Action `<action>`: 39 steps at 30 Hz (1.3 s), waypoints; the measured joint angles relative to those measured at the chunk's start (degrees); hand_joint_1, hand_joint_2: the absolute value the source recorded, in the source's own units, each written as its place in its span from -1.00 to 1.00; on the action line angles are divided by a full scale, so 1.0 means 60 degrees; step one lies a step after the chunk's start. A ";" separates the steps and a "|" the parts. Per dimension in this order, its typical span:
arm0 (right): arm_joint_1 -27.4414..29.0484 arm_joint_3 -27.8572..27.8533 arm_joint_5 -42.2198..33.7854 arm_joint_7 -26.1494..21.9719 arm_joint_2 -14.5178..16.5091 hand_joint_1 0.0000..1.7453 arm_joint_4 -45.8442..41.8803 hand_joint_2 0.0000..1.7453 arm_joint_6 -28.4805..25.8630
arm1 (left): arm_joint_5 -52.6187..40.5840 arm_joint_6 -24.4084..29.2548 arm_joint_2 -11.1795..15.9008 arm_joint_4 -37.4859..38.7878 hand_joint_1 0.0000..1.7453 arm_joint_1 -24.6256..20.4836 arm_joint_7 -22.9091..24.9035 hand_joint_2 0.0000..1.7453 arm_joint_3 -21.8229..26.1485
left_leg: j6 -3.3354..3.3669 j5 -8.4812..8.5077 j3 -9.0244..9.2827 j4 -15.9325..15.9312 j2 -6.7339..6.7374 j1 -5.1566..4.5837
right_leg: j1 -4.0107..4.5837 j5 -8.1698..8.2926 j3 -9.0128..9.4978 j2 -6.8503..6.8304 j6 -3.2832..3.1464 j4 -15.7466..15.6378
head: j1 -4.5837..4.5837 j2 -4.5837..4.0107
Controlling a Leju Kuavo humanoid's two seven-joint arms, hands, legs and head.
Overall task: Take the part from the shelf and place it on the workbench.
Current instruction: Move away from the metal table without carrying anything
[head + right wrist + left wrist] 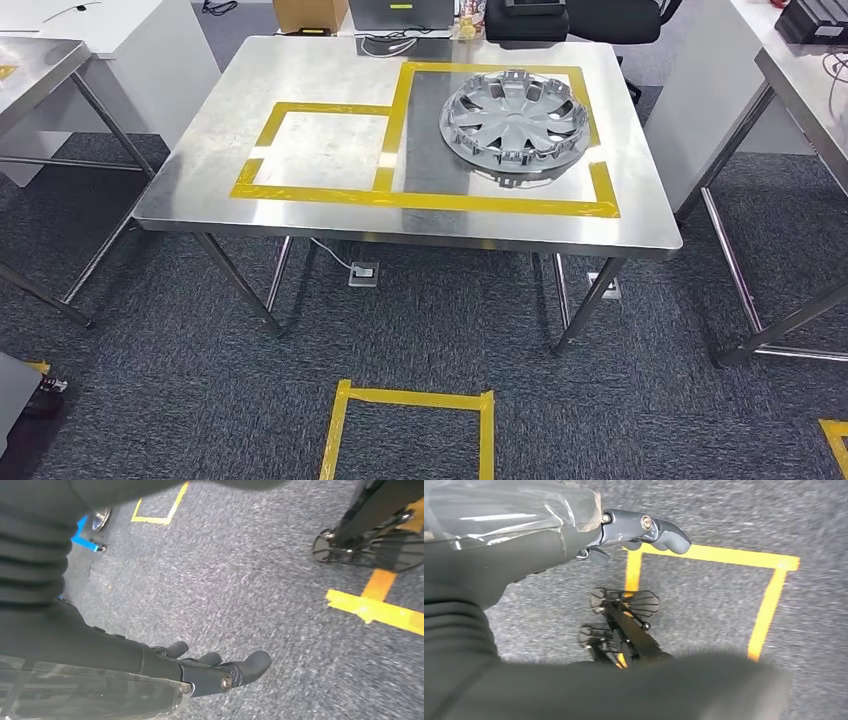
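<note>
Wheel covers: one, silver (515, 117), on the bench at about 1 o'clock from its middle.
Steel benches: one in the middle (300, 75); parts of two more, at 9 o'clock (30, 70) and 3 o'clock (800, 90).
Yellow tape outlines on the bench: two, a small one (262, 150) at 9 o'clock and a large one (500, 204) at 3 o'clock.
Tape squares on the floor: one (410, 398) at 6 o'clock; part of another at the bottom right.
Cardboard boxes: one (310, 14) at 12 o'clock.
Hands: two, left hand (644, 532) and right hand (220, 669), each holding nothing.

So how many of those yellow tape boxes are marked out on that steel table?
2. A smaller box on the table's left half, and a larger box adjoining it on the right, holding the silver wheel cover. Part of the larger box's tape is hidden under the cover.
</note>
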 joint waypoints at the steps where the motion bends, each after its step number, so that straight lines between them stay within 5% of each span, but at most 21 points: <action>1: -0.0001 0.0145 -0.0167 0.0026 -0.0023 -1.00 0.0066 -0.50 -0.0073 | 0.0103 0.0090 0.0038 0.0111 -1.00 0.0039 0.0072 -0.50 -0.0146 | 0.0008 0.0004 0.0071 0.0152 -0.0002 0.0003 | 0.0017 0.0041 -0.0050 0.0002 0.0013 0.0004 | -0.0002 0.0000; 2: -0.0008 0.0291 -0.0355 0.0048 -0.0047 -1.00 0.0110 -1.00 -0.0136 | 0.0236 0.0181 0.0080 0.0219 -1.00 0.0081 0.0132 -1.00 -0.0311 | 0.0045 0.0180 0.0349 -0.0109 -0.0008 -0.0003 | 0.0037 0.0074 -0.0078 0.0005 0.0026 0.0007 | -0.0001 0.0000; 5: -0.0062 0.0722 -0.0934 0.0095 -0.0075 -1.00 0.0179 -1.00 -0.0309 | 0.0672 0.0448 0.0209 0.0476 -1.00 0.0197 0.0280 -1.00 -0.0815 | 0.0282 0.0767 0.1636 -0.2027 -0.0051 -0.0066 | 0.0086 0.0141 -0.0075 0.0006 0.0078 0.0006 | 0.0010 0.0000; 6: -0.0087 0.0866 -0.1122 0.0105 -0.0082 -1.00 0.0195 -1.00 -0.0366 | 0.0821 0.0537 0.0253 0.0542 -1.00 0.0233 0.0322 -1.00 -0.0986 | 0.0343 0.0809 0.1850 -0.2399 -0.0057 -0.0102 | 0.0085 0.0168 -0.0079 0.0003 0.0114 0.0005 | 0.0010 0.0000; 9: -0.0116 0.1317 -0.1714 0.0143 -0.0119 -1.00 0.0222 -1.00 -0.0535 | 0.1291 0.0811 0.0369 0.0730 -1.00 0.0332 0.0467 -1.00 -0.1518 | 0.0459 0.0908 0.1911 -0.2686 -0.0038 -0.0158 | 0.0073 0.0247 -0.0123 -0.0003 0.0276 -0.0010 | -0.0010 0.0000; 11: -0.0092 0.1616 -0.2106 0.0162 -0.0133 -1.00 0.0250 -1.00 -0.0636 | 0.1613 0.0983 0.0418 0.0841 -1.00 0.0358 0.0561 -1.00 -0.1897 | 0.0597 0.1097 0.1895 -0.2869 0.0002 -0.0118 | 0.0095 0.0030 -0.0299 0.0008 0.0301 0.0265 | 0.0009 0.0000; 14: -0.0015 0.2076 -0.2715 0.0220 -0.0150 -1.00 0.0335 -1.00 -0.0803 | 0.2083 0.1257 0.0485 0.0973 -1.00 0.0361 0.0710 -1.00 -0.2502 | 0.0686 0.1259 0.1698 -0.2900 0.0035 -0.0115 | 0.0070 -0.0843 -0.1115 0.0035 0.0194 0.1998 | 0.0045 0.0000; 16: 0.0097 0.2386 -0.3127 0.0256 -0.0167 -1.00 0.0416 -1.00 -0.0923 | 0.2397 0.1445 0.0535 0.1026 -1.00 0.0358 0.0815 -1.00 -0.2906 | 0.0671 0.1310 0.1525 -0.2804 0.0035 -0.0125 | 0.0034 -0.1049 -0.1386 0.0037 0.0290 0.2710 | 0.0048 0.0000; 17: 0.0164 0.2546 -0.3331 0.0272 -0.0174 -1.00 0.0464 -1.00 -0.0976 | 0.2561 0.1539 0.0559 0.1040 -1.00 0.0352 0.0864 -1.00 -0.3110 | 0.0658 0.1326 0.1438 -0.2733 0.0032 -0.0121 | 0.0005 -0.0932 -0.1252 0.0037 0.0388 0.2511 | 0.0050 0.0000; 20: 0.0318 0.2998 -0.3908 0.0312 -0.0183 -1.00 0.0578 -1.00 -0.1137 | 0.3021 0.1801 0.0630 0.1053 -1.00 0.0309 0.1003 -1.00 -0.3690 | 0.0578 0.1340 0.1168 -0.2425 0.0030 -0.0121 | -0.0060 -0.0271 -0.0334 0.0038 0.0571 0.0716 | 0.0054 0.0000; 25: 0.0480 0.3760 -0.4904 0.0349 -0.0180 -1.00 0.0689 -1.00 -0.1418 | 0.3802 0.2248 0.0783 0.1129 -1.00 0.0343 0.1239 -1.00 -0.4639 | 0.0263 0.1430 0.0923 -0.2230 0.0015 -0.0120 | -0.0030 0.0114 -0.0401 0.0056 0.0245 0.0373 | 0.0040 0.0000; 27: 0.0488 0.4067 -0.5292 0.0379 -0.0173 -1.00 0.0712 -1.00 -0.1523 | 0.4095 0.2419 0.0843 0.1216 -1.00 0.0416 0.1331 -1.00 -0.4989 | 0.0144 0.0900 0.0708 -0.1751 -0.0024 -0.0075 | -0.0086 0.0300 -0.0584 0.0043 0.0101 0.0345 | 0.0008 0.0000; 30: 0.0481 0.4464 -0.5773 0.0416 -0.0177 -1.00 0.0712 -1.00 -0.1659 | 0.4469 0.2635 0.0934 0.1396 -1.00 0.0492 0.1450 -1.00 -0.5466 | 0.0005 -0.0385 0.0342 -0.0165 -0.0052 -0.0001 | -0.0055 0.0572 -0.0900 0.0025 0.0045 0.0360 | -0.0021 0.0000; 32: 0.0453 0.4721 -0.6113 0.0435 -0.0181 -1.00 0.0686 -1.00 -0.1753 | 0.4733 0.2791 0.0988 0.1578 -1.00 0.0582 0.1536 -1.00 -0.5783 | -0.0013 -0.0560 0.0601 0.0067 -0.0053 0.0019 | -0.0043 0.0757 -0.1113 0.0018 0.0084 0.0373 | -0.0019 0.0000; 36: 0.0345 0.5352 -0.6971 0.0485 -0.0180 -1.00 0.0518 -1.00 -0.1996 | 0.5398 0.3168 0.1097 0.1981 -1.00 0.0845 0.1741 -1.00 -0.6580 | 0.0100 0.0115 0.2338 -0.2302 -0.0091 -0.0030 | -0.0033 0.1125 -0.1385 0.0045 0.0278 0.0333 | -0.0007 0.0000; 39: 0.0293 0.5825 -0.7580 0.0518 -0.0185 -1.00 0.0439 -1.00 -0.2165 | 0.5876 0.3445 0.1194 0.2218 -1.00 0.0998 0.1882 -1.00 -0.7171 | 0.0299 0.0299 0.2310 -0.2515 -0.0100 -0.0137 | -0.0032 0.1394 -0.1433 0.0029 0.0486 0.0240 | 0.0004 0.0000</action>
